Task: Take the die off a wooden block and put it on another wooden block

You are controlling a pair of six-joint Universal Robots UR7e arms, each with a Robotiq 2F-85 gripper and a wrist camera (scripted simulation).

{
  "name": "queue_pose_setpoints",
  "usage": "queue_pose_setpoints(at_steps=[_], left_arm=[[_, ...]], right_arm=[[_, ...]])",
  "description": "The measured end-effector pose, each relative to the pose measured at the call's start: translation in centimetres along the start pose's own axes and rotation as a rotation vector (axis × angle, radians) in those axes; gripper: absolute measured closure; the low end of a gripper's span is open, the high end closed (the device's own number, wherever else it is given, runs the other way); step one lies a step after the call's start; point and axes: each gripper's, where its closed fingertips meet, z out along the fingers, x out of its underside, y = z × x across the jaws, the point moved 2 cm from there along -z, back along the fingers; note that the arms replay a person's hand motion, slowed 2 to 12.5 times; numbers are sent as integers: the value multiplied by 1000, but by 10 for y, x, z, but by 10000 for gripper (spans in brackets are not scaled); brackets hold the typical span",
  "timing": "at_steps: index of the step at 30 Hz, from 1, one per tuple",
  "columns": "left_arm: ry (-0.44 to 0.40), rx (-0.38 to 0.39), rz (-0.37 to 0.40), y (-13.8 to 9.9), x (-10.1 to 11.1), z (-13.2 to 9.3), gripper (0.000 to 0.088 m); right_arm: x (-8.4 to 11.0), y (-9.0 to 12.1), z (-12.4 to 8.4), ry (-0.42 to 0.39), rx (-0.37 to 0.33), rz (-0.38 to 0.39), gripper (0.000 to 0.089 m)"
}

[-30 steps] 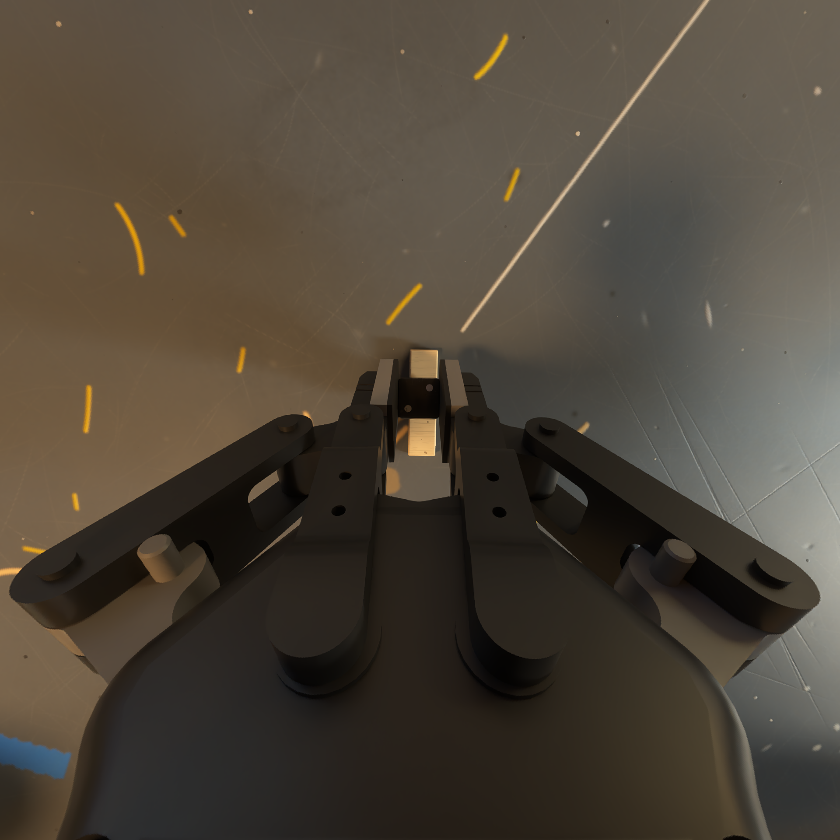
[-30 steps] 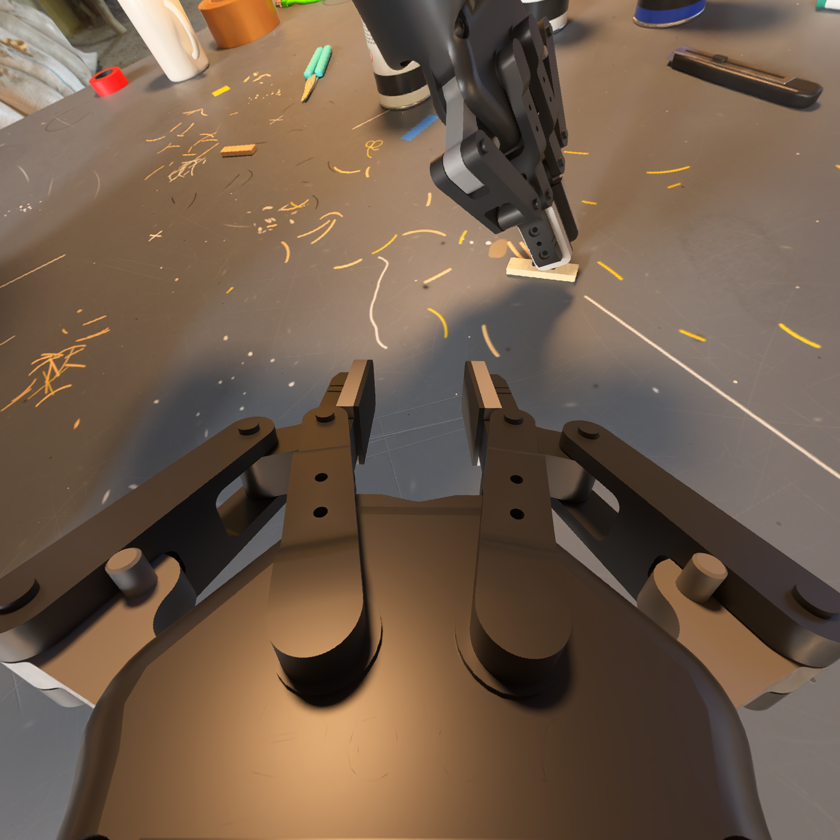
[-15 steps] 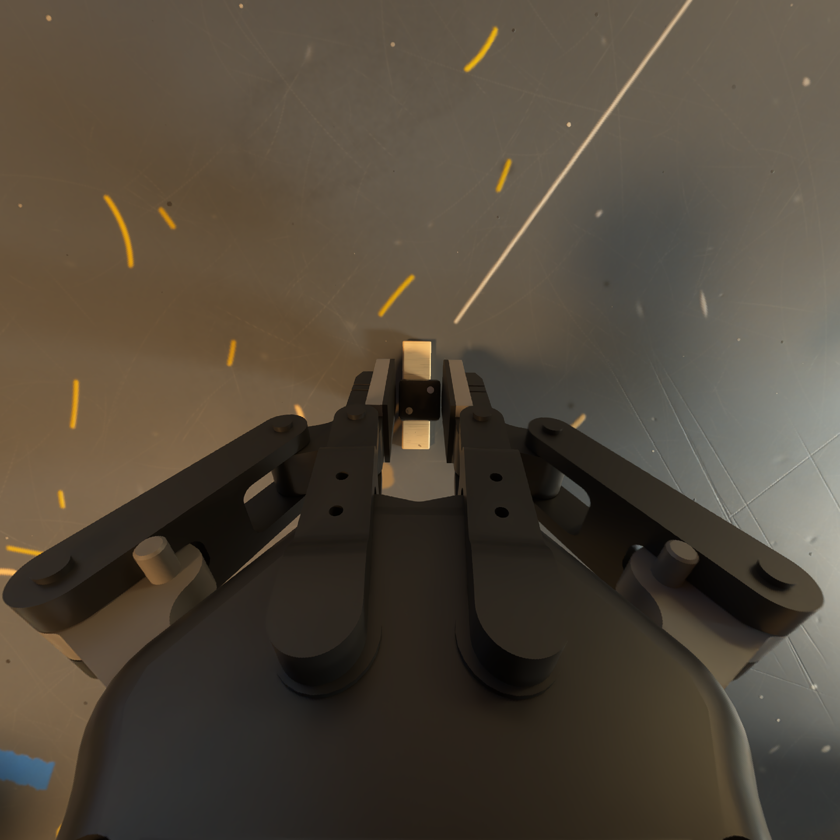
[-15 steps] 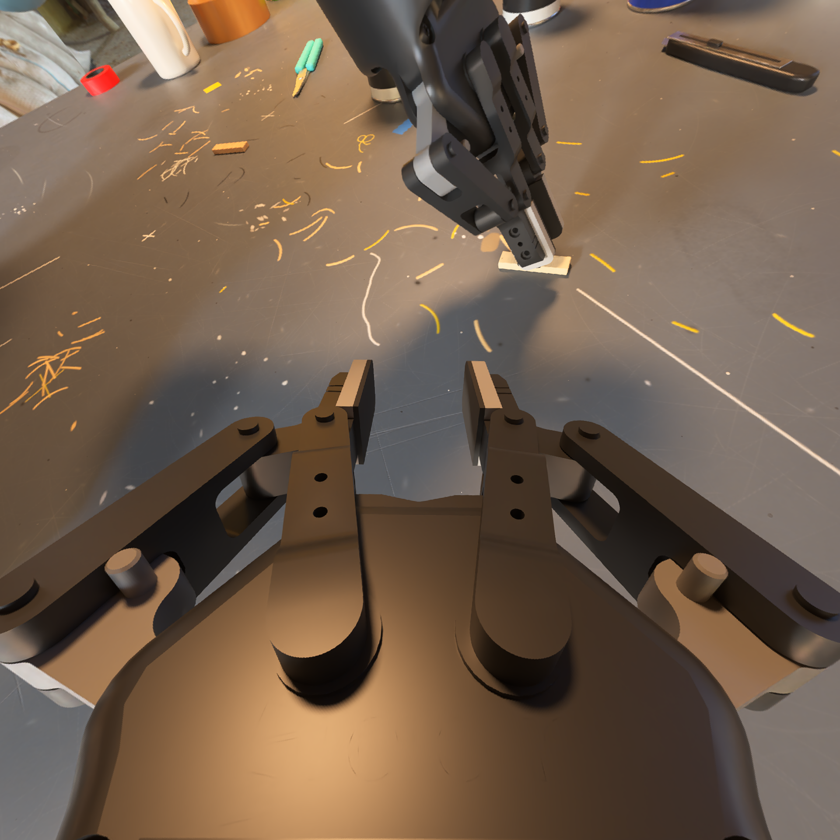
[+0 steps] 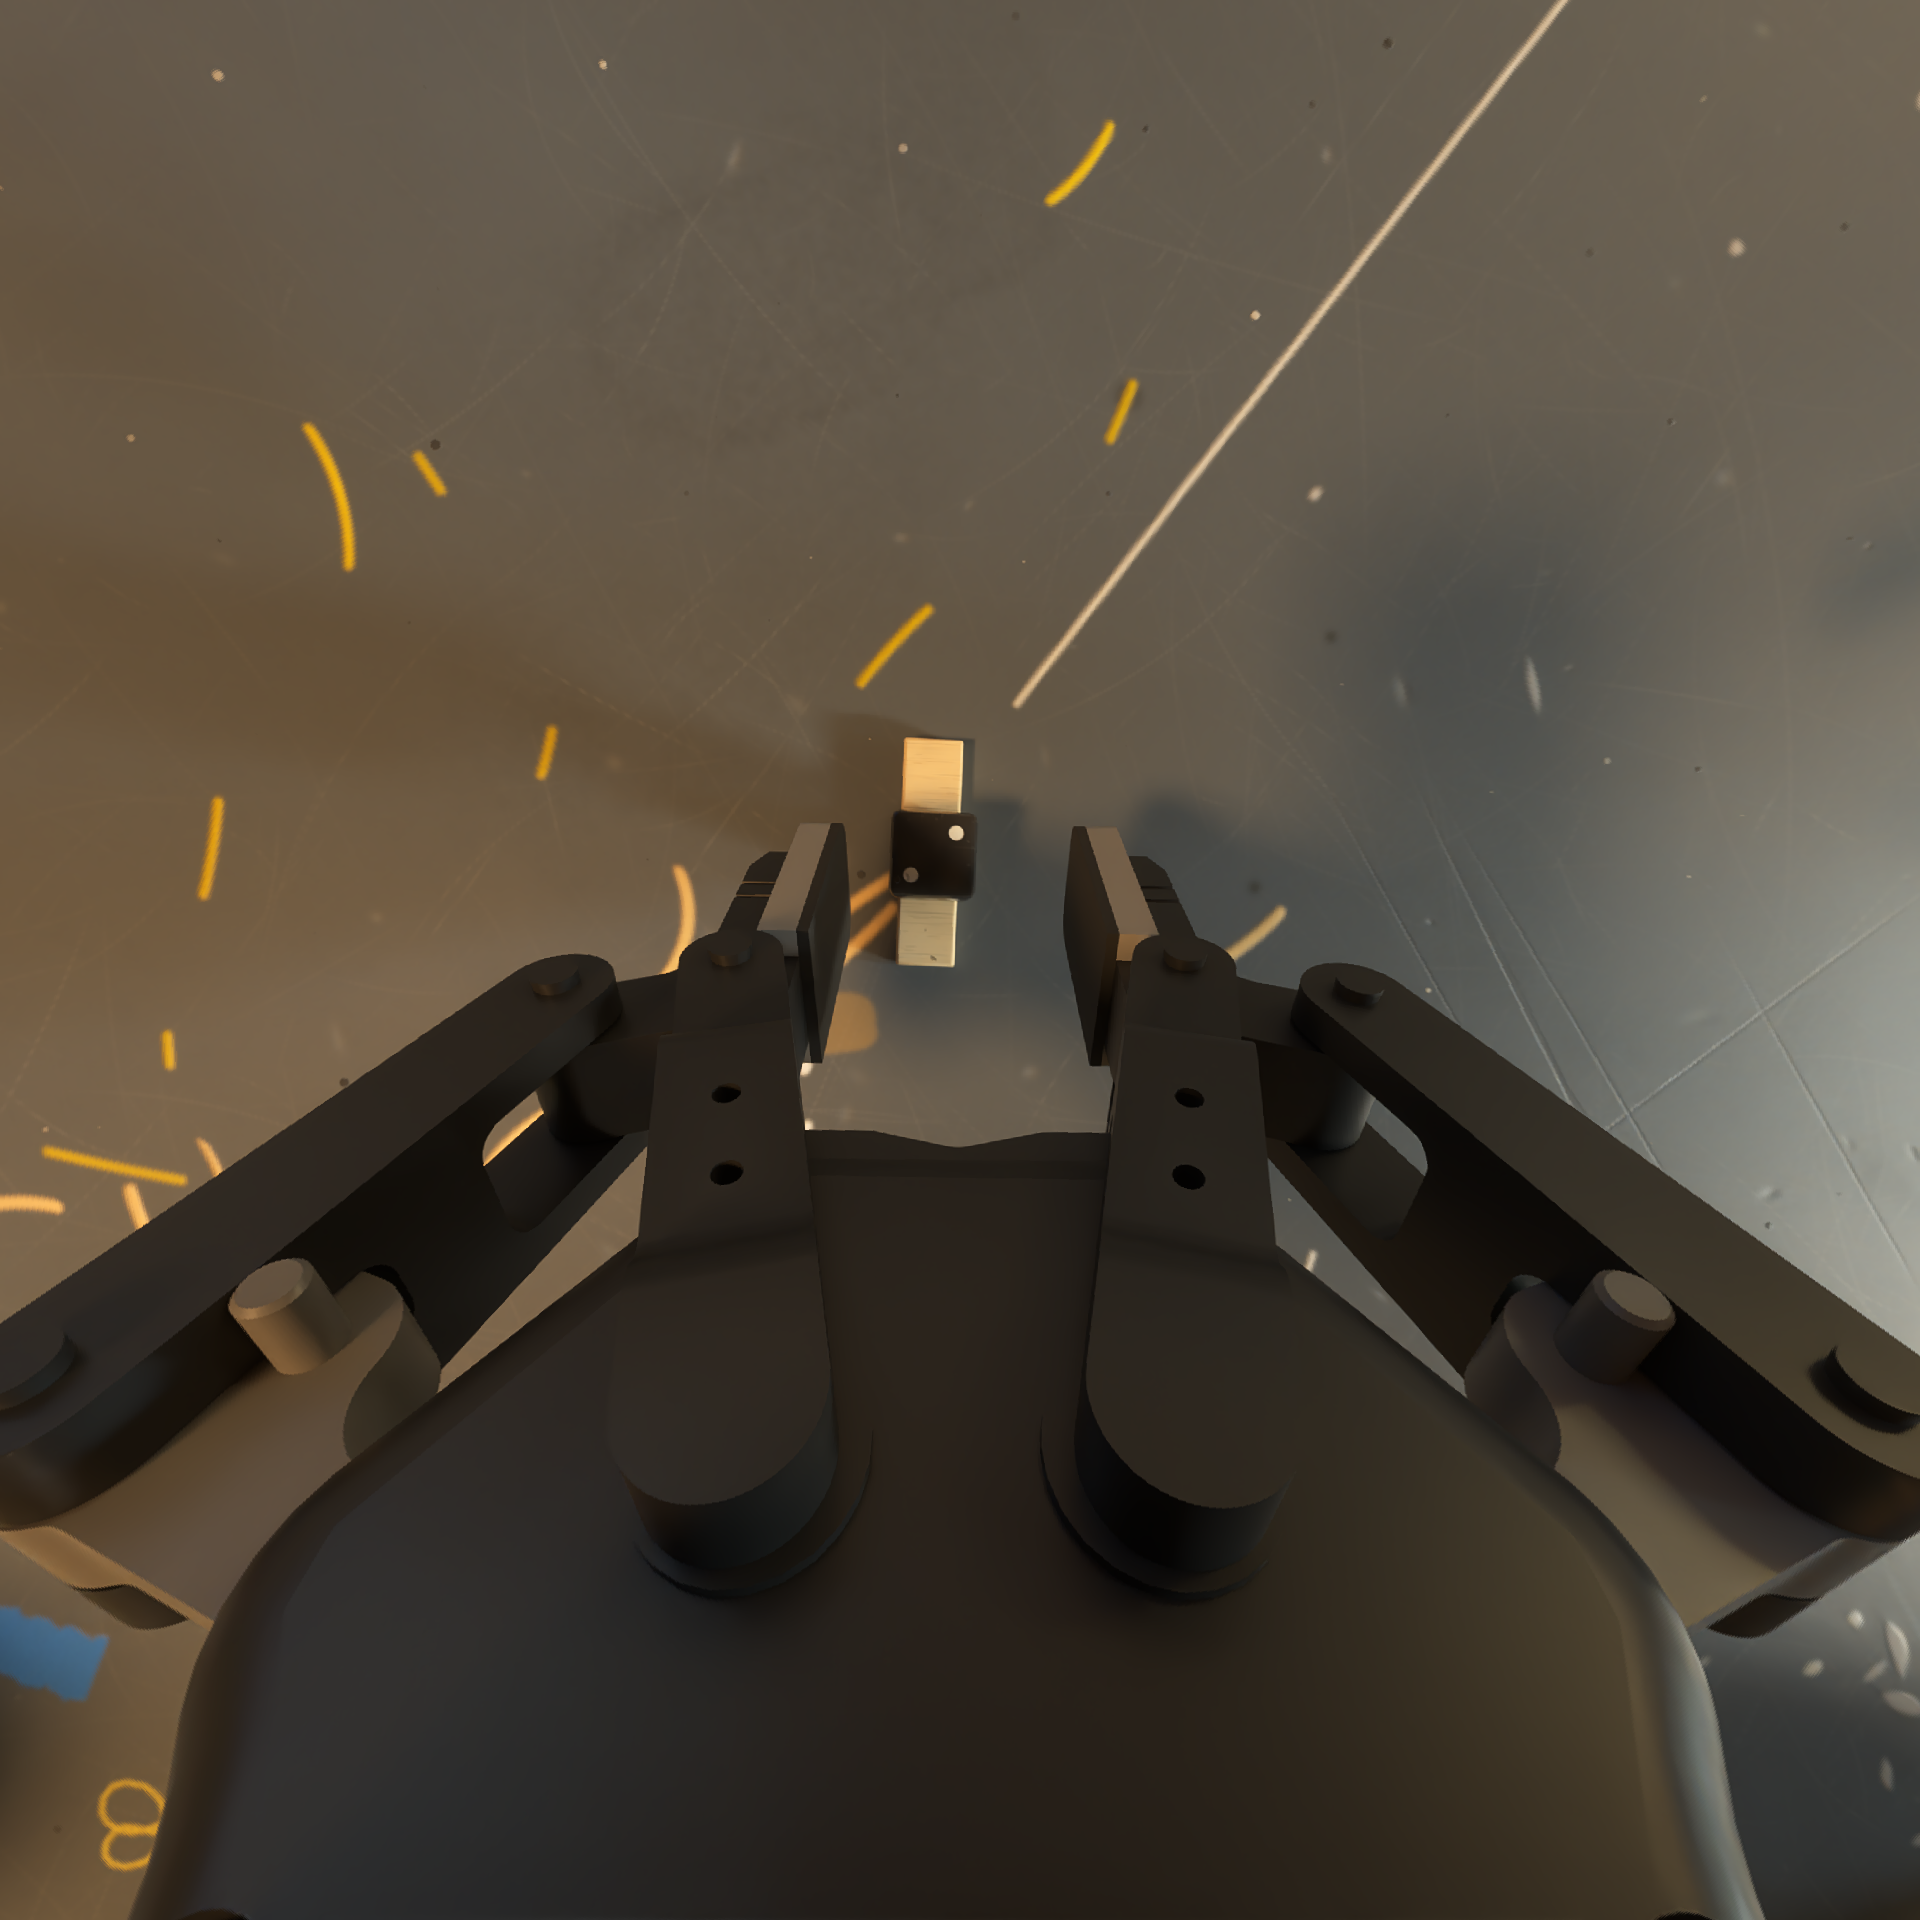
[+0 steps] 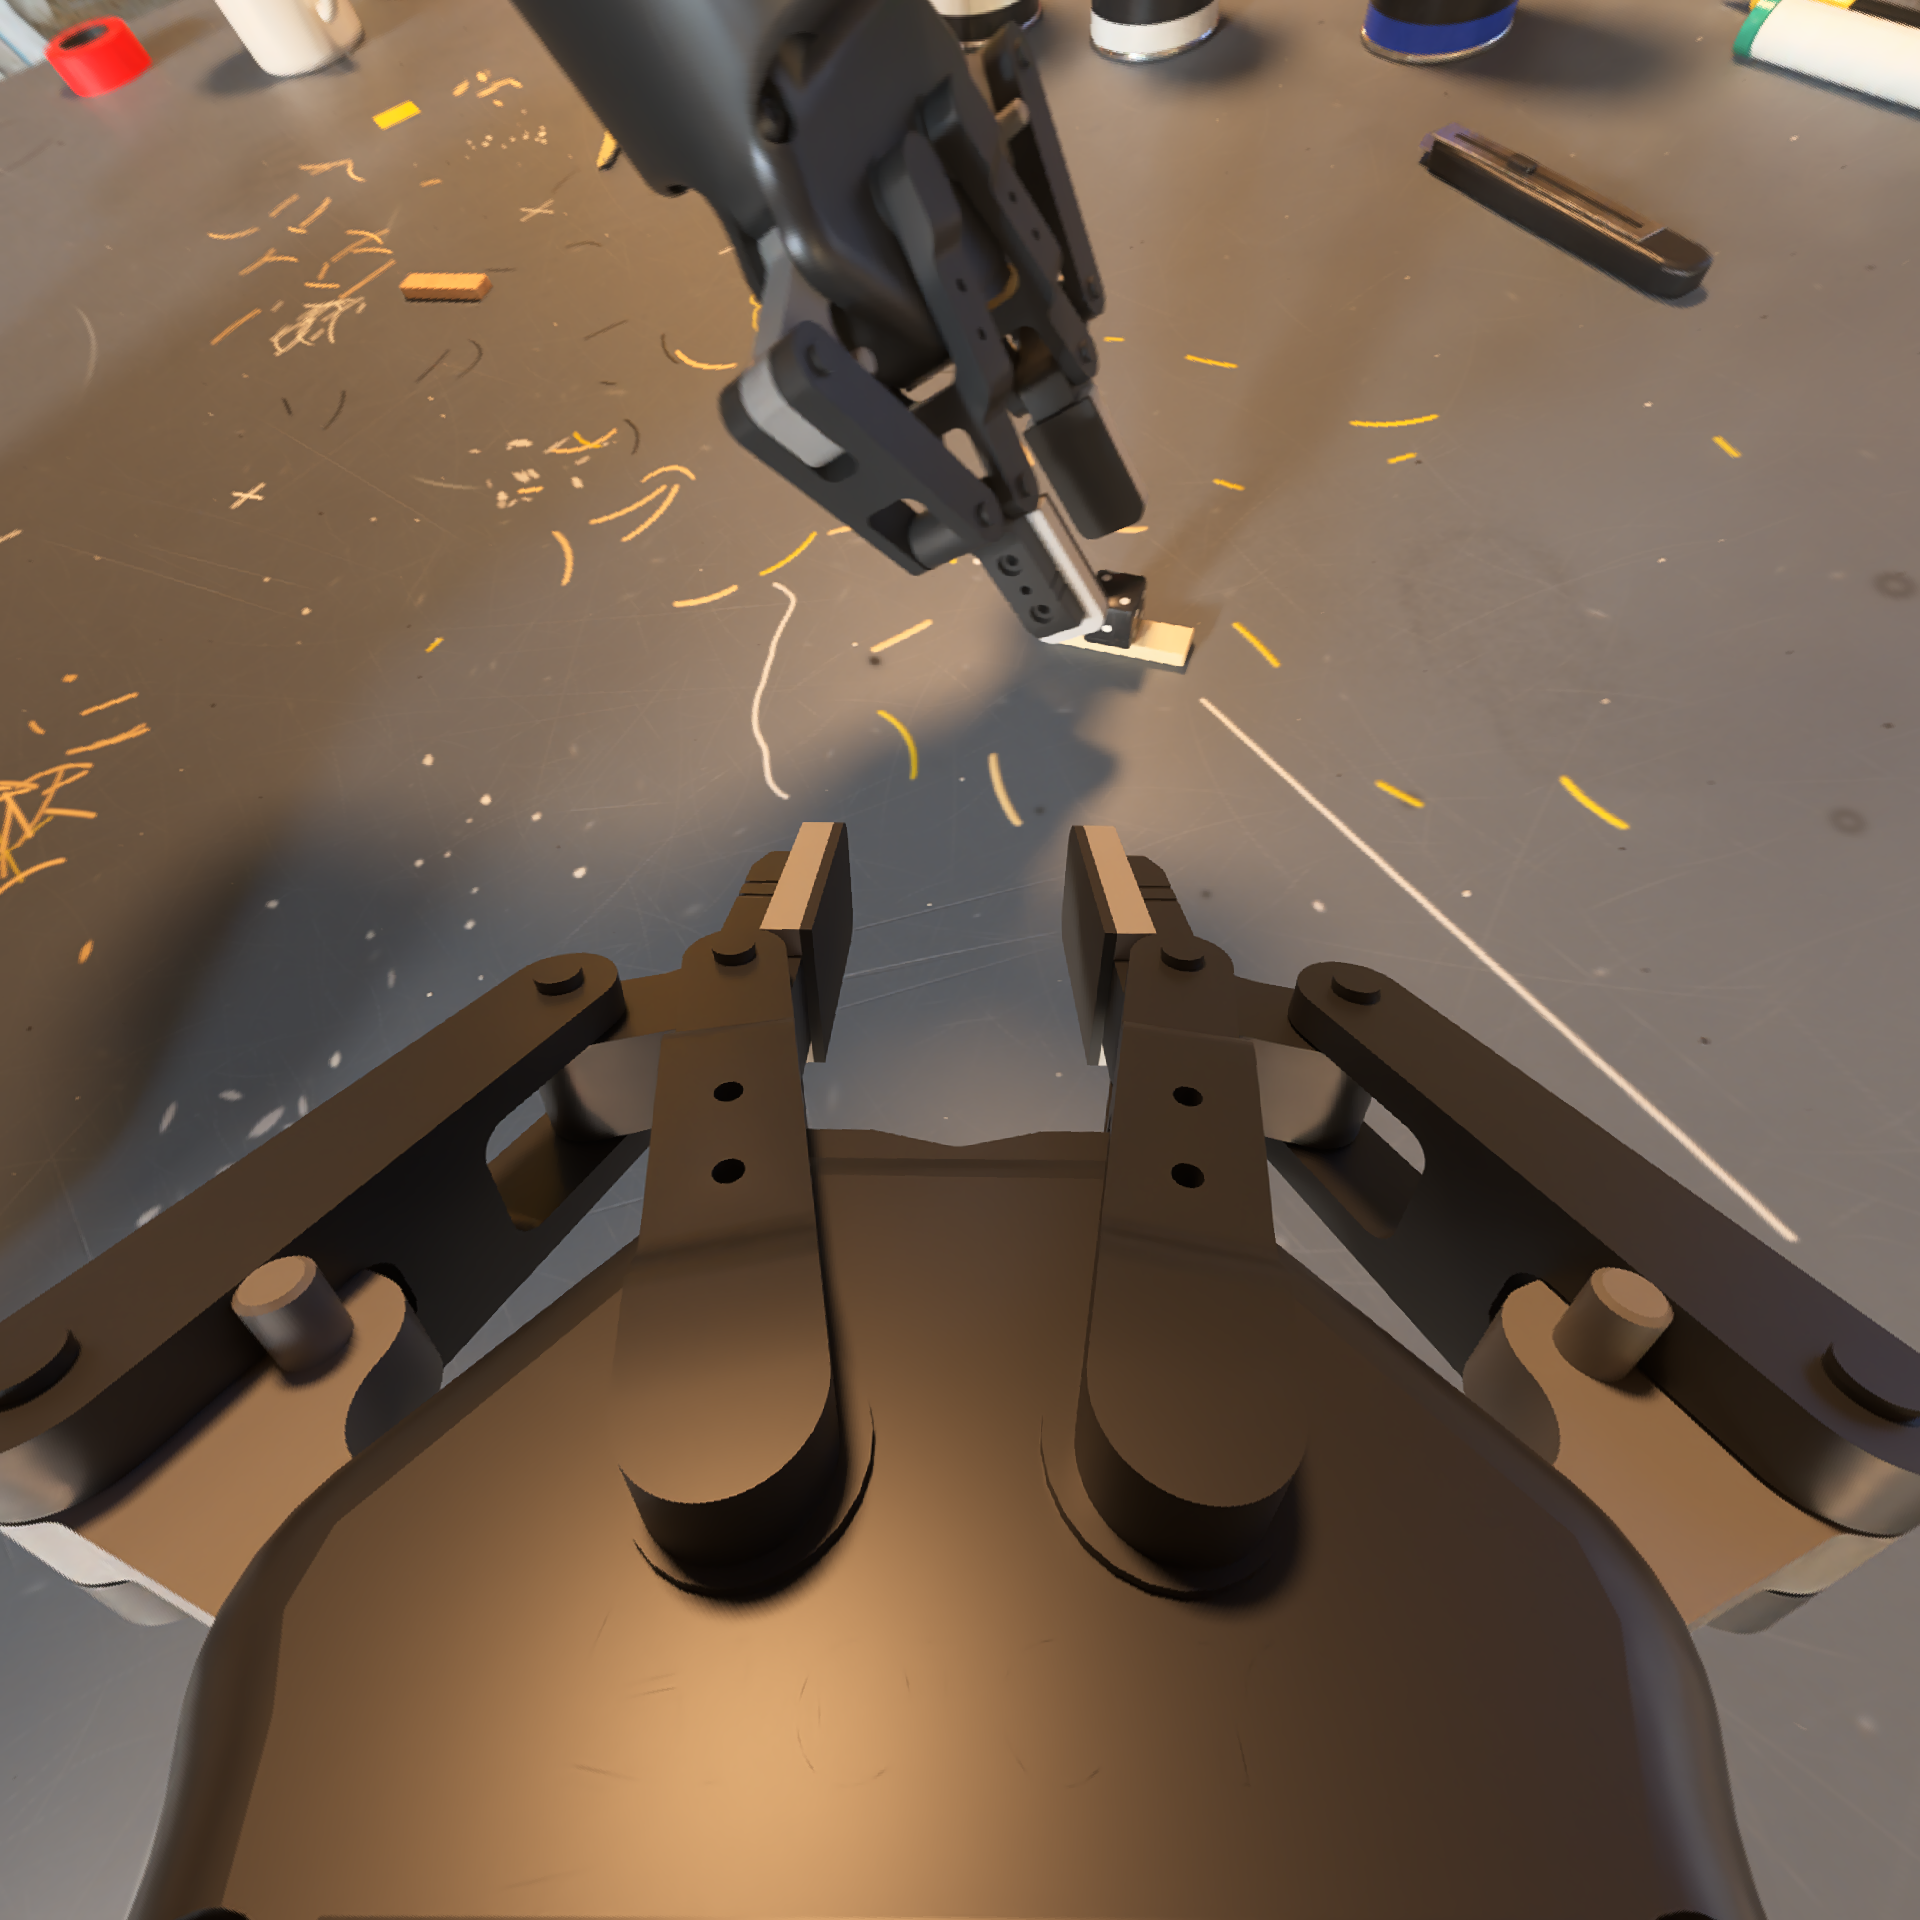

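I had just spread the left gripper (image 5: 948, 925) fingers, leaving the die (image 5: 933, 869) on the wooden block (image 5: 931, 774) at 12 o'clock; right gripper (image 6: 956, 935) fingers idled apart.

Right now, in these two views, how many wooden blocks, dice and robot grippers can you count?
Wooden blocks: 2, the pale rectangular wooden block and the orange-brown wooden block lying apart
Dice: 1, the black cube die on the pale block
Grippers: 2, the left gripper and the right gripper, both open
Total: 5
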Motion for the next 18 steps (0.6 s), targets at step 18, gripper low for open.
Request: queue_pose_setpoints(at_steps=[18], left_arm=[[-160, 10, -12, -31, 9, -42, 497]], right_arm=[[-40, -73, -20, 309, 127, -53, 511]])
